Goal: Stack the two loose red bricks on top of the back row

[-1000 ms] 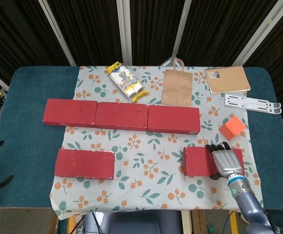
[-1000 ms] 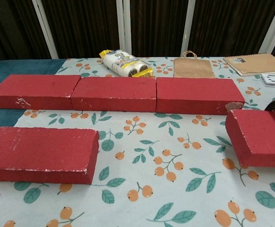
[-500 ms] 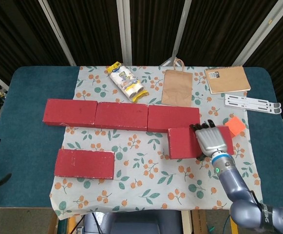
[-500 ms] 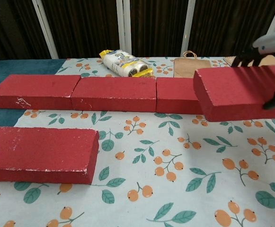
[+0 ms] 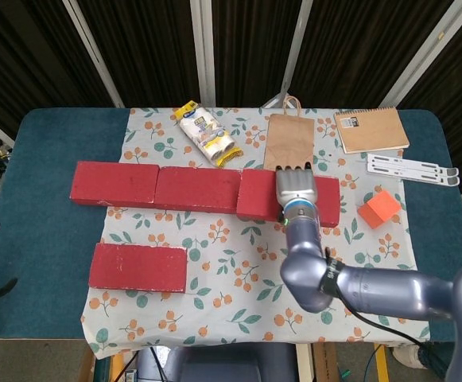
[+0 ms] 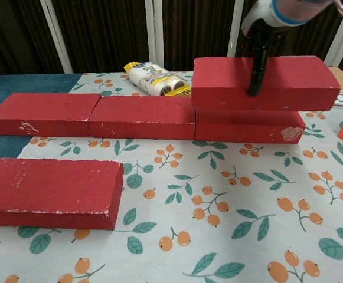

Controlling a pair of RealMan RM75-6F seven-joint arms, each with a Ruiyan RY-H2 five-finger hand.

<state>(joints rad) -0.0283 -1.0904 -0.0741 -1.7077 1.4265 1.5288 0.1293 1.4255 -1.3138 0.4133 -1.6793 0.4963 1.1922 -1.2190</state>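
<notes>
Brick [image 6: 265,81] in the right robot hand [image 5: 296,189] hangs gripped over the back row [image 5: 155,185].

Bricks — all red: back row [image 5: 197,189], held brick [image 6: 265,82], loose brick [image 5: 137,267] at lower left. Tablecloth [image 5: 238,255]: pale, printed with orange berries and green leaves. Table [image 5: 40,231]: dark teal. Cube [image 5: 378,208] at right: orange. Paper bag [image 5: 289,143] and notebook [image 5: 370,130] — brown. Snack packet [image 5: 207,135]: yellow and white. Right hand [image 5: 296,187]: grey, with black fingertips.

A floral cloth [image 5: 238,263] covers the blue table [image 5: 40,199].
</notes>
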